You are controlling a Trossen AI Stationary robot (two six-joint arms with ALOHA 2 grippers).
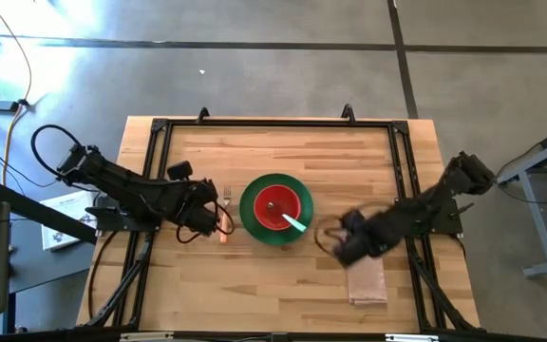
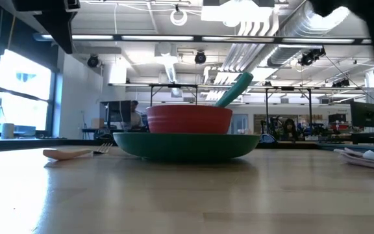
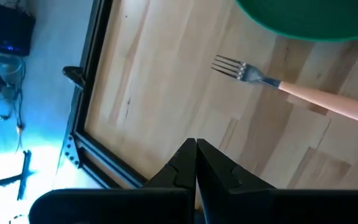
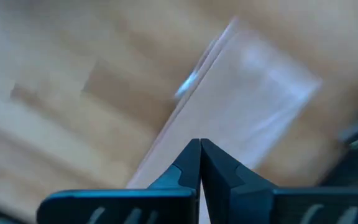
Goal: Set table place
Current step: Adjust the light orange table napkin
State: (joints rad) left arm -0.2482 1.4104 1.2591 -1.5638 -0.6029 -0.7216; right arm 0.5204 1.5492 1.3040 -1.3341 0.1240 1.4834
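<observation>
The green plate [image 1: 275,233] lies mid-table with the red bowl [image 1: 273,204] on it. The teal-handled spoon [image 1: 295,224] leans in the bowl, its handle sticking up over the rim [image 2: 234,90]. The orange-handled fork [image 1: 225,211] lies flat on the wood just left of the plate [image 3: 303,93]. The pinkish-beige napkin [image 1: 367,281] lies flat right of the plate, near the front edge. My left gripper [image 1: 207,218] is shut and empty beside the fork [image 3: 196,146]. My right gripper [image 1: 348,245] is shut and empty above the napkin's far end [image 4: 199,146].
A black rail frame [image 1: 273,124] edges the wooden table [image 1: 273,157]. Bare wood lies along the far side and the near left. A folded part of the napkin shows at table height on the right [image 2: 369,158].
</observation>
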